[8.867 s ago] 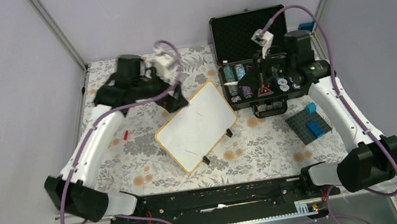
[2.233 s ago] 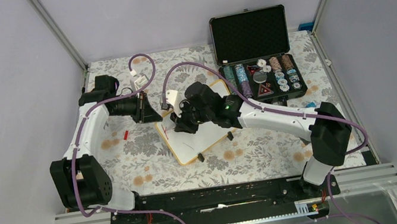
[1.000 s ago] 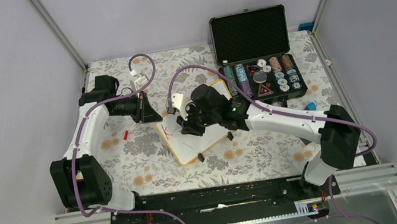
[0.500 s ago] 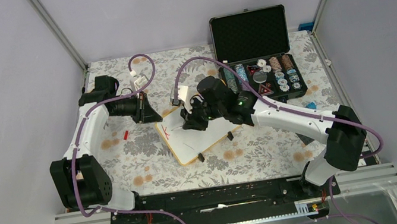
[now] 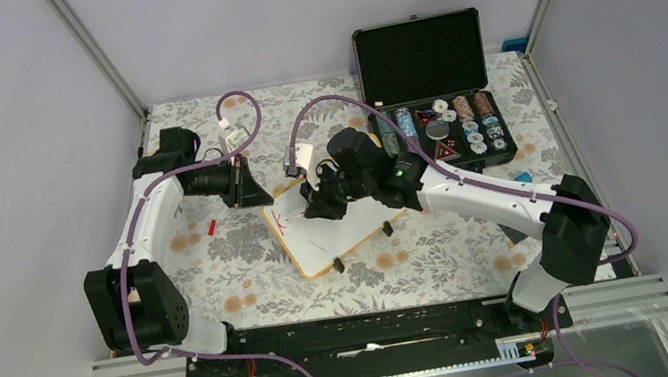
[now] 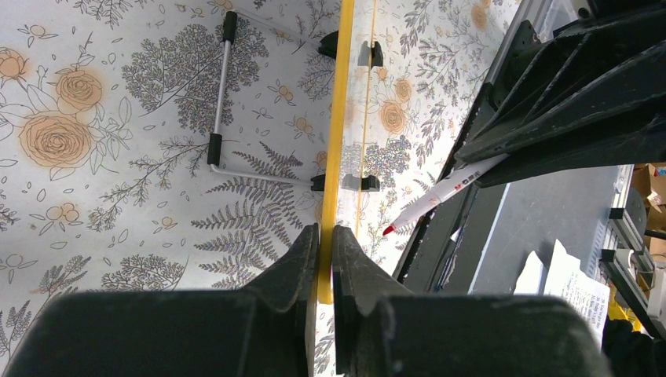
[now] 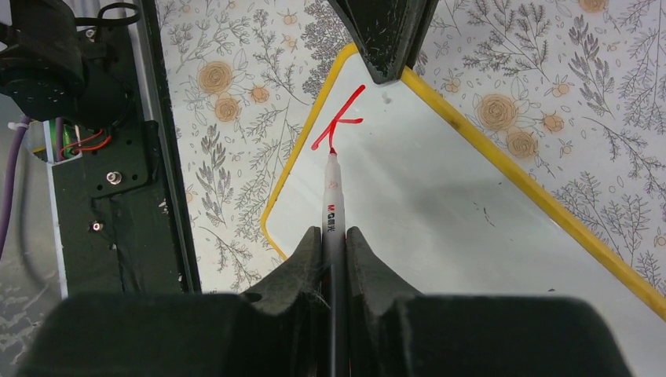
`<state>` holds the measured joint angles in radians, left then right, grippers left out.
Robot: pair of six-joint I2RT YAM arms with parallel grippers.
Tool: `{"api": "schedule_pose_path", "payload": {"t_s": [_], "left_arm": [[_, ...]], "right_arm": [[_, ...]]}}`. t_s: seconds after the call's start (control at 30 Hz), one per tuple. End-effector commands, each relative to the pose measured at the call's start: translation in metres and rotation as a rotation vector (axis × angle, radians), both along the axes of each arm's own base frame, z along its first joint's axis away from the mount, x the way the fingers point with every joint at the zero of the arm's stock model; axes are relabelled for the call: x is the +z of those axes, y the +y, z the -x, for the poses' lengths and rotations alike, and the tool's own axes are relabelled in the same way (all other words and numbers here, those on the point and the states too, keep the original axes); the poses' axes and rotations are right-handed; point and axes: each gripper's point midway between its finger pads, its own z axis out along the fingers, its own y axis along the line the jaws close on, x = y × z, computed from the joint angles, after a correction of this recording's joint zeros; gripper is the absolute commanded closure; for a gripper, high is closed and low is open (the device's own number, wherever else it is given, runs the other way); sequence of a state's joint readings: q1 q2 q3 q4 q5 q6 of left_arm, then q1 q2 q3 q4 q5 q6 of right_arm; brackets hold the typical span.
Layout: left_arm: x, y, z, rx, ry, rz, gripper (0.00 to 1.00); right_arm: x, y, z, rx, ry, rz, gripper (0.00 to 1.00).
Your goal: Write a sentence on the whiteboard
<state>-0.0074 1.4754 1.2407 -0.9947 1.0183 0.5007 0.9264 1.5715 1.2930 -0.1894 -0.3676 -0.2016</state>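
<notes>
**A:** Where does the whiteboard (image 5: 333,241) sit?

**B:** Near the middle of the tabletop (image 5: 254,282), turned askew, one corner pointing at the near edge. The left gripper (image 6: 326,232) is clamped on its yellow rim at the far-left corner, bracing it.

**A:** And the other hand?

**B:** The right gripper (image 7: 334,236) is closed tight around a red marker (image 7: 333,196). The tip rests at the foot of a red K (image 7: 338,122) near that braced corner. That one letter is all that's written, so I judge the sentence has barely started.

**A:** What makes the next letter go well?

**B:** Light, even pressure, I'd say, so the board doesn't skate under the tip. Lift cleanly between strokes. Move along the long edge away from the K, and keep the letters small enough that the line fits. The left clamp should hold firm and leave all the motion to the pen.

**A:** Any containers about?

**B:** A black case (image 5: 420,53) at the far right corner of the tabletop, lid standing open. Its tray holds rows of poker chips (image 5: 465,112) in several colours. There are some smaller pieces among them, but they're too small for me to name.
</notes>
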Motion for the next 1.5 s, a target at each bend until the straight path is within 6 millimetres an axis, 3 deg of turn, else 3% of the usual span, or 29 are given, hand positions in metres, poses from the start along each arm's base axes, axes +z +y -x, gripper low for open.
{"api": "schedule_pose_path", "payload": {"t_s": [0.0, 0.83, 1.47], "left_arm": [[0.002, -0.004, 0.005, -0.027, -0.02, 0.013, 1.0], [0.001, -0.005, 0.006, -0.031, -0.022, 0.008, 1.0], [0.0, -0.004, 0.005, -0.029, -0.016, 0.005, 1.0]], "right_arm": [[0.019, 0.012, -0.009, -0.01, -0.039, -0.05, 1.0], [0.009, 0.021, -0.022, -0.027, -0.061, -0.025, 1.0], [0.006, -0.006, -0.04, -0.117, -0.081, 0.002, 1.0]]}}
